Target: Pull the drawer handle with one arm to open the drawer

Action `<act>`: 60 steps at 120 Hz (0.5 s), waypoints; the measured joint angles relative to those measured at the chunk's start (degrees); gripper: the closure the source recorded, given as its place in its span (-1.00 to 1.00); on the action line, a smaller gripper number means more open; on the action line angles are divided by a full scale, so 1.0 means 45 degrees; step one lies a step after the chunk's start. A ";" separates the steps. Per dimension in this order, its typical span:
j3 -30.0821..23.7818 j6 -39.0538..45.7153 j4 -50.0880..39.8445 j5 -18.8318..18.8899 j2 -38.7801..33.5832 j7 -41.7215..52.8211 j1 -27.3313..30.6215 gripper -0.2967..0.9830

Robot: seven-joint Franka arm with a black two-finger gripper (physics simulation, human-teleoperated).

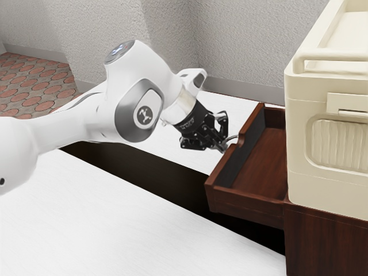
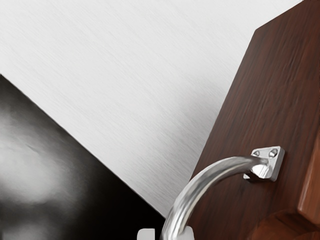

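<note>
Box (image 1: 305,190) — atop cabinet (image 1: 328,244) — drawer (image 1: 247,206) open

Your arm (image 1: 63,123) has smooth white, rounded housings. Observe the grey end cap (image 1: 121,52) bearing a pale blue mark; the grey side cover (image 1: 126,118), whose light disc (image 1: 145,114) carries a dark emblem; the silvery collar (image 1: 179,108); and your black claw (image 1: 225,145), jointed, with small pale lettering near its base. A black dot (image 1: 2,181) marks the rearmost visible housing.
</note>
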 joint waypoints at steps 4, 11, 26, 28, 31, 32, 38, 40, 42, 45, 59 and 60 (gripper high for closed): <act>0.0058 0.0005 -0.0036 -0.0014 -0.0037 0.0021 0.0003 0.69; 0.0128 0.0013 -0.0124 -0.0038 -0.0104 0.0062 0.0039 0.69; 0.0306 0.0018 -0.0186 -0.0024 -0.0151 0.0115 0.0002 0.69; 0.0334 0.0018 -0.0188 -0.0021 -0.0154 0.0120 -0.0017 0.69; 0.0366 0.0018 -0.0194 -0.0017 -0.0157 0.0128 -0.0037 0.69; 0.0374 0.0018 -0.0197 -0.0014 -0.0157 0.0130 -0.0041 0.69; 0.0432 0.0022 -0.0250 -0.0030 -0.0218 0.0159 -0.0065 0.69; 0.0478 0.0024 -0.0286 -0.0038 -0.0249 0.0171 -0.0086 0.69; 0.0514 0.0026 -0.0323 -0.0047 -0.0282 0.0185 -0.0090 0.69; 0.0559 0.0030 -0.0383 -0.0065 -0.0339 0.0207 -0.0071 0.69; 0.0681 0.0045 -0.0556 -0.0130 -0.0520 0.0305 0.0045 0.69; 0.0684 0.0045 -0.0560 -0.0128 -0.0524 0.0309 0.0043 0.69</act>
